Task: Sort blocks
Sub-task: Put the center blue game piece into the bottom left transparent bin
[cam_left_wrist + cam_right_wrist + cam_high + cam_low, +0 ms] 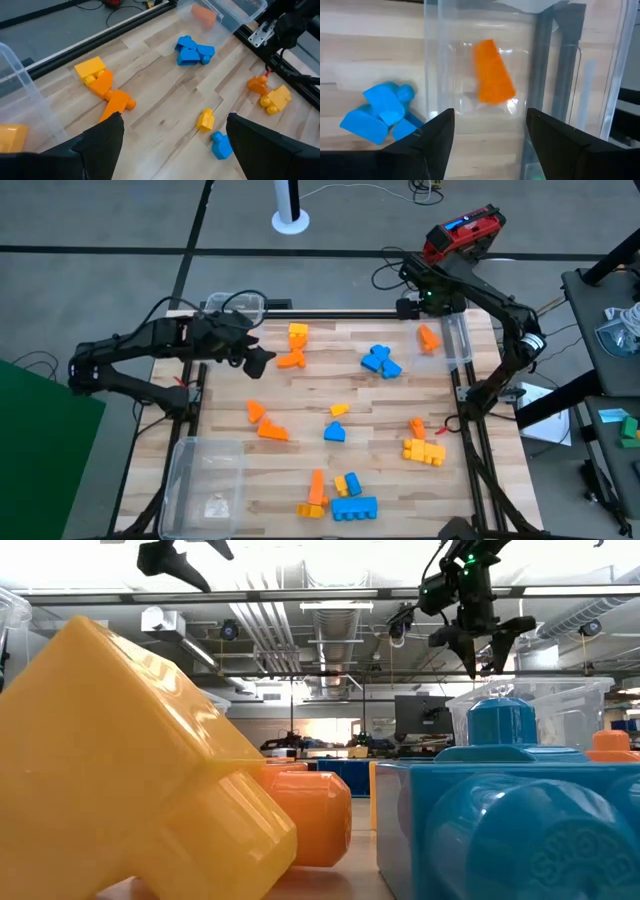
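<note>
Pale wood-grain planks across the bench point(400, 405), framed in black rails. Scattered blocks point(340, 430) in three plain colours: blue, orange, yellow. One orange block point(493, 72) inside a clear bin point(445, 60); a blue cluster point(380, 112) just beside it. Dark, near-black left claw point(172, 135) and right claw point(490, 130). Green sheet point(40, 450) on grey floor.

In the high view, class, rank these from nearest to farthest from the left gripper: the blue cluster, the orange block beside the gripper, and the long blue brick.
1. Orange block, right beside the left gripper.
2. Blue cluster, mid-table toward the right.
3. Long blue brick, at the table's near edge.
</note>
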Controlling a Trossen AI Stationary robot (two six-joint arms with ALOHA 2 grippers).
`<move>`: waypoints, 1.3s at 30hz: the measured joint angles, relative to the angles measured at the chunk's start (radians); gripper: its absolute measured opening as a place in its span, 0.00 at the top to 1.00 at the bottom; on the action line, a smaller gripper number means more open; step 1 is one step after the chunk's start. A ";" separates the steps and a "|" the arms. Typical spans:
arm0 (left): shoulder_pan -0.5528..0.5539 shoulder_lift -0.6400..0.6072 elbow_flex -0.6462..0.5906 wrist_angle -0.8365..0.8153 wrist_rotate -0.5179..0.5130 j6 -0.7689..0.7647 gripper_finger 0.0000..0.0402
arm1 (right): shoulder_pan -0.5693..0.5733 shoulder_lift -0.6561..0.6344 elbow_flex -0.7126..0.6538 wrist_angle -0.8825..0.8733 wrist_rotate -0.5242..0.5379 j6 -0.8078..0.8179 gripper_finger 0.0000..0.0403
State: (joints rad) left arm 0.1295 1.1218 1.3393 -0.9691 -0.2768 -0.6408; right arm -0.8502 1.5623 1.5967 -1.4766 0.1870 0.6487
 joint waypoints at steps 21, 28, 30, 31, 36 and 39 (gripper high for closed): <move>-0.074 0.280 0.020 0.146 0.283 0.614 0.19 | 0.382 -0.207 0.000 0.151 0.049 0.108 0.48; -0.164 0.445 0.020 0.297 0.289 0.590 0.19 | 0.394 -0.219 0.000 0.150 0.103 0.013 0.46; -0.191 0.495 0.020 0.325 0.290 0.587 0.19 | 0.392 -0.221 0.000 0.150 0.130 -0.009 0.46; -0.201 0.519 0.020 0.330 0.290 0.582 0.19 | 0.392 -0.224 0.000 0.150 0.135 -0.012 0.46; -0.219 0.613 0.018 0.370 0.313 0.573 0.19 | 0.392 -0.242 0.000 0.147 0.136 -0.016 0.47; -0.219 0.650 0.019 0.435 0.346 0.589 0.19 | 0.392 -0.260 0.000 0.146 0.136 -0.016 0.46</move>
State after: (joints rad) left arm -0.0891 1.7715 1.3583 -0.5340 0.0690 -0.0521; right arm -0.4583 1.3026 1.5963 -1.3303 0.3229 0.6324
